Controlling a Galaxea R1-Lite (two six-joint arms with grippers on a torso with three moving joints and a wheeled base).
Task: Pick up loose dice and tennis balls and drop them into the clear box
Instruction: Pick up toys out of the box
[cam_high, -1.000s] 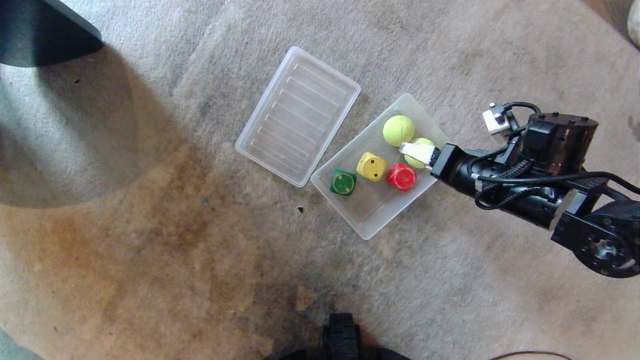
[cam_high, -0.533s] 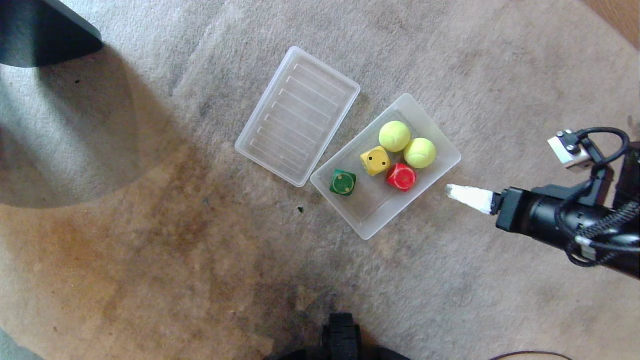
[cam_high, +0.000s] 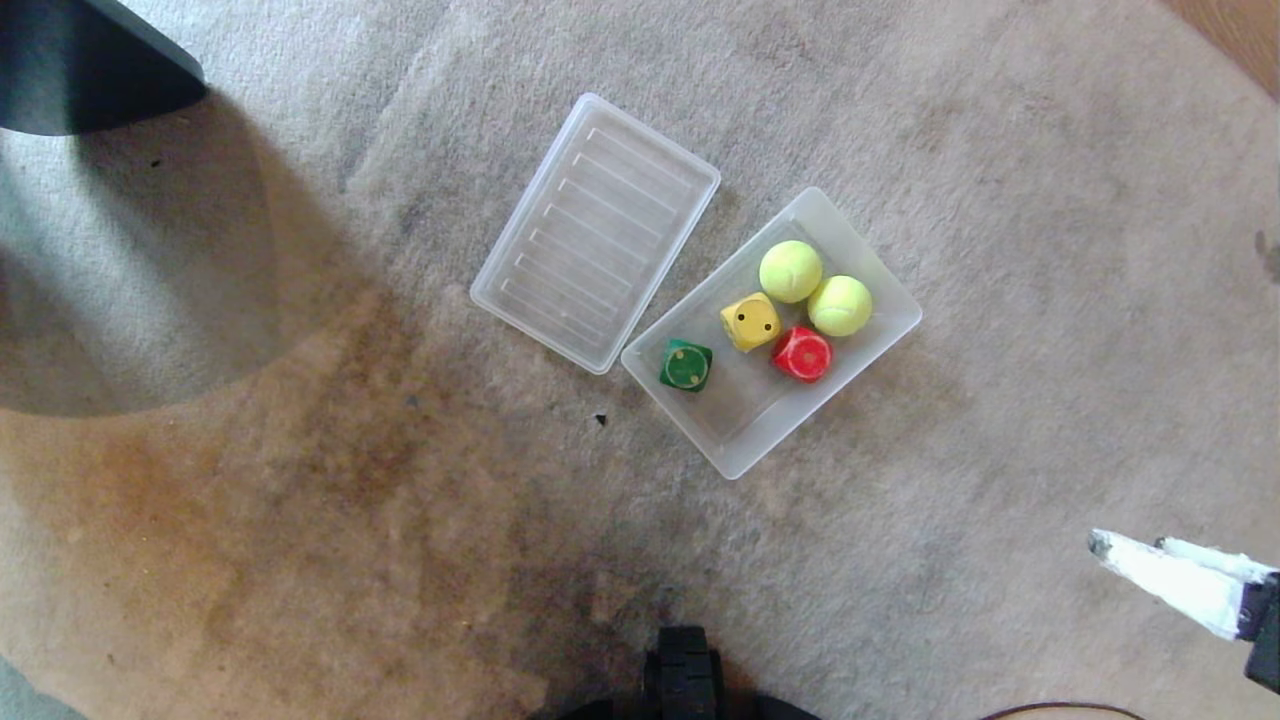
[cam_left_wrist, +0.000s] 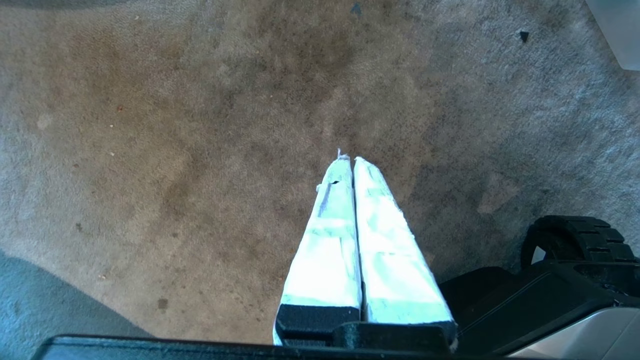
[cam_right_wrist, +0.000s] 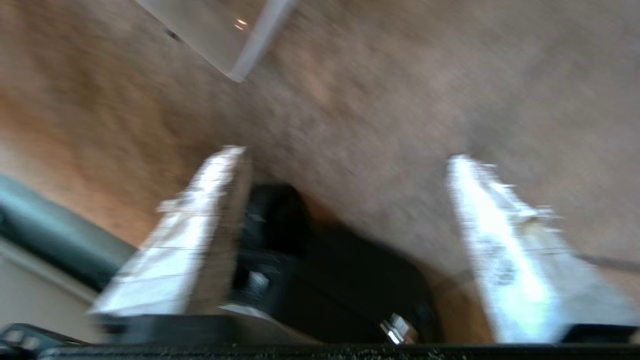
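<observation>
A dark slanted object (cam_high: 85, 65) pokes in at the far left corner, throwing a big shadow over the carpet (cam_high: 300, 500), which is pretty stained with brown patches. The left gripper (cam_left_wrist: 348, 162) only shows in its own wrist view, hanging over bare carpet near the robot's wheel (cam_left_wrist: 575, 240), jaws pressed together with nothing in them. Moving right, the ribbed lid (cam_high: 596, 232) lies flat on the carpet, its lower corner just about touching the clear box (cam_high: 745, 455), which sits angled beside it. Inside the box, going across: the green die (cam_high: 686, 365) near the left wall, then the yellow die (cam_high: 750, 321), the red die (cam_high: 802, 354), and the two tennis balls (cam_high: 790, 271) (cam_high: 840, 305) bunched up touching each other at the far end. No tan die in sight in any view. Way over at the bottom right edge, well apart from the box, the right gripper (cam_high: 1130, 548) sticks in with its white-taped fingers; its wrist view shows the jaws spread wide and empty, with a corner of the box (cam_right_wrist: 235, 45) up ahead.
</observation>
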